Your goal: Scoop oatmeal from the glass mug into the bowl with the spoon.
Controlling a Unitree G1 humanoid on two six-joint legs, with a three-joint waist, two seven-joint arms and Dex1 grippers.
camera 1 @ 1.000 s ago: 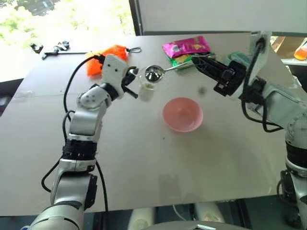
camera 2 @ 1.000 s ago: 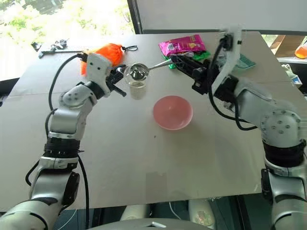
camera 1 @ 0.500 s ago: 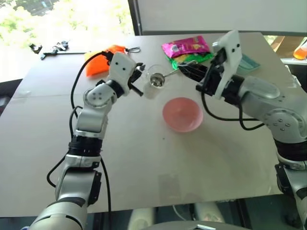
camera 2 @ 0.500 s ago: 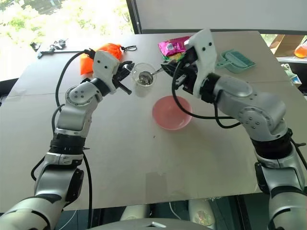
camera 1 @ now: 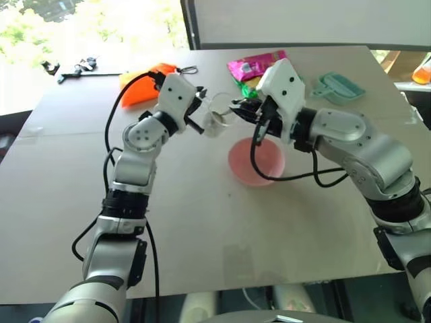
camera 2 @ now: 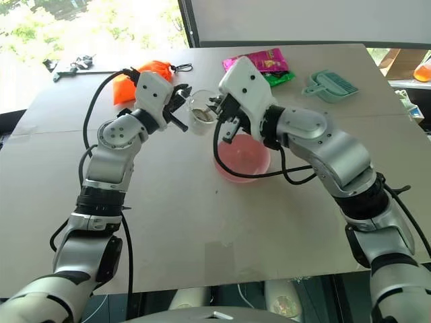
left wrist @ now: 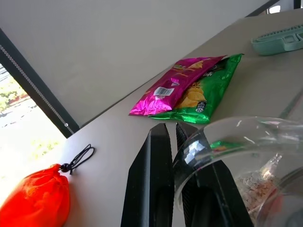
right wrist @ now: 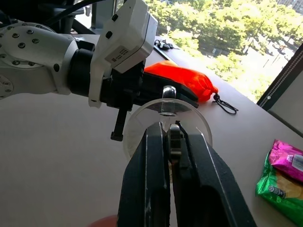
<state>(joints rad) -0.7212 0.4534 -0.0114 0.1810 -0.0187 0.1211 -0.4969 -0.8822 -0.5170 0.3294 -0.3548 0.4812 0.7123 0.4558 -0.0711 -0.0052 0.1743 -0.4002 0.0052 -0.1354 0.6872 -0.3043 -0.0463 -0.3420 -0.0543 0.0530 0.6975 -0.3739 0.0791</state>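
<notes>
Spoon [right wrist: 171, 124] is pinched tight between the right gripper [right wrist: 168, 135]'s two black fingers, and from the right wrist view it runs straight ahead with its far end poking over the rim of the glass mug [camera 2: 201, 111]. So the mug sits right at the spoon's tip, basically wrapped around the head end. I honestly can't tell whether the spoon head is buried in the flakes or just hovering inside; glare on the glass hides it.

Left gripper [left wrist: 175, 142] is clamped shut on the mug's side, holding it up off the table [camera 1: 202, 222] and tipped toward the spoon.

Oatmeal [left wrist: 253, 189] is a small pale beige clump of flakes lying against the mug's lower inside wall, in front of the spoon. Mug is clear, colourless, round rim.

Pink bowl [camera 1: 244, 171] sits on the table below and just behind the spoon hand, partly covered by the right arm, round and shallow.

Beyond the spoon's tip there's an orange pouch [right wrist: 182, 80]; off to its side, pink and green snack bags [left wrist: 189, 92] and a teal scoop [camera 2: 330, 85].
</notes>
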